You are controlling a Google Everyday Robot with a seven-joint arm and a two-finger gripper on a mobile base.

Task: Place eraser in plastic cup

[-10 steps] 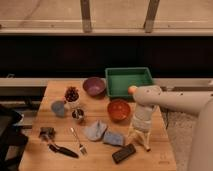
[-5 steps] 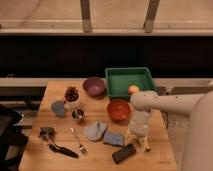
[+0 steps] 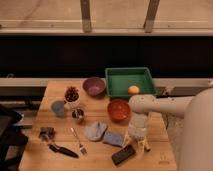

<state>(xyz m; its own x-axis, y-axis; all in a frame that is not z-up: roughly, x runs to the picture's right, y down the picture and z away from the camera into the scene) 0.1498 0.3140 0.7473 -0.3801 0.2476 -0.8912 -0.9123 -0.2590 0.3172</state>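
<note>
Over the last second the gripper (image 3: 136, 145) has edged left, fingers spread and empty, just above the eraser (image 3: 123, 154) at the desk's (image 3: 100, 159) lower centre, so a grasp looks imminent; the plastic cup (image 3: 58, 107) waits well apart, mid-left.

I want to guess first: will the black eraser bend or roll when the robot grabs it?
Probably neither. The eraser lies flat on its broad face, so it likely won't roll. Its straight edges suggest it's stiff. It sits low on the table, so pinching it may be fiddly. The gripper hangs open close beside it.
</note>
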